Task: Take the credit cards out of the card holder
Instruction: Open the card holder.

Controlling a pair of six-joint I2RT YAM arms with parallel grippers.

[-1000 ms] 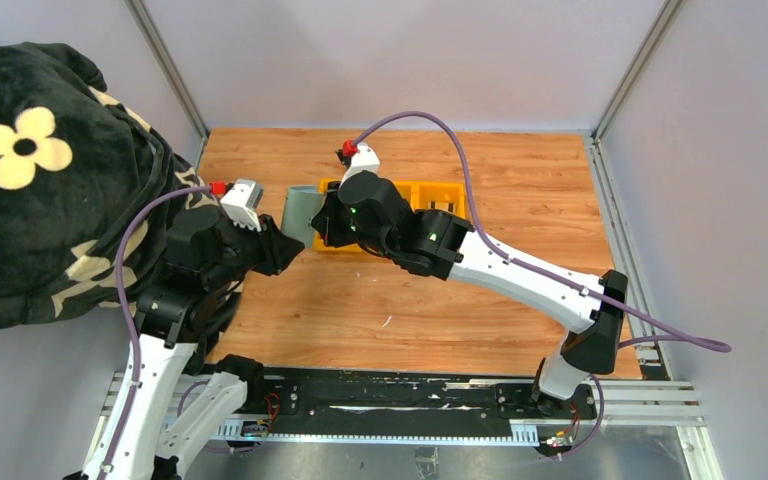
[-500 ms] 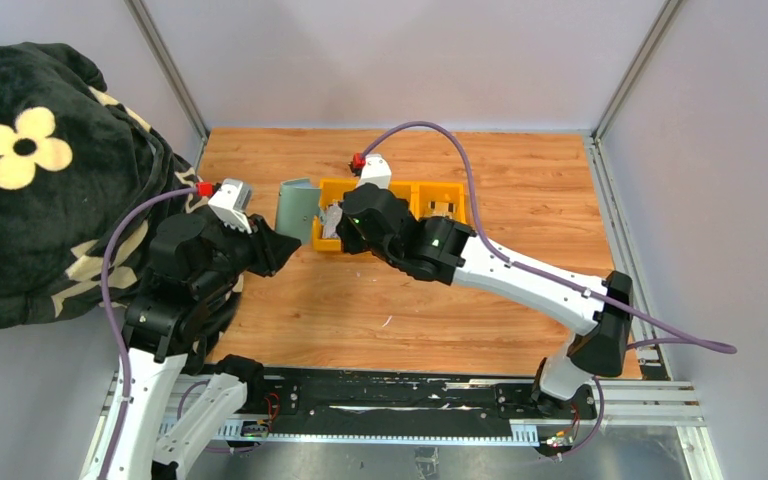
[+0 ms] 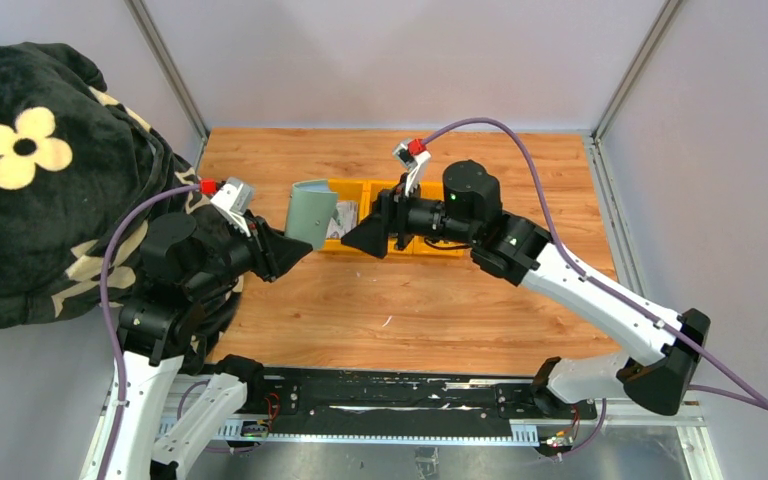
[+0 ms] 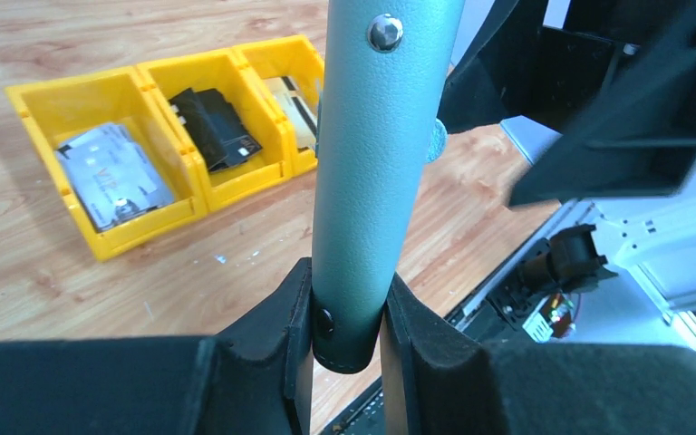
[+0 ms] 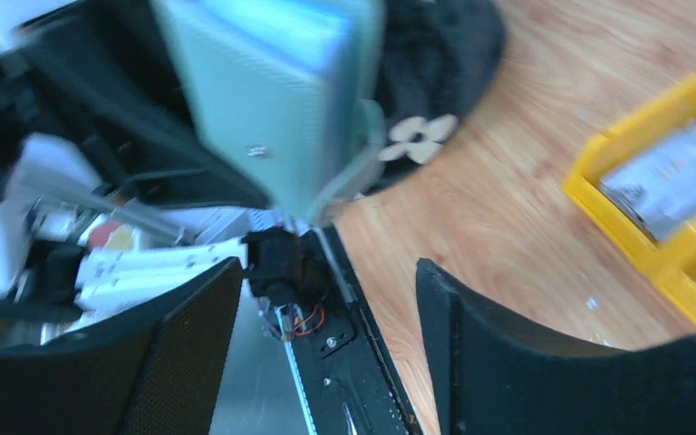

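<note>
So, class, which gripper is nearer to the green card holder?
Left. The left gripper clamps one end of the card holder; the right gripper, open, faces it across a gap.

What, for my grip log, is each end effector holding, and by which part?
Left end effector pinches the card holder by one end; right end effector: nothing.

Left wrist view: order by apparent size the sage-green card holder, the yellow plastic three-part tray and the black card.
1-2. Sage-green card holder and yellow plastic three-part tray: about alike; holder sits at the camera, so unranked.
3. Black rectangular card: clearly smallest.
</note>
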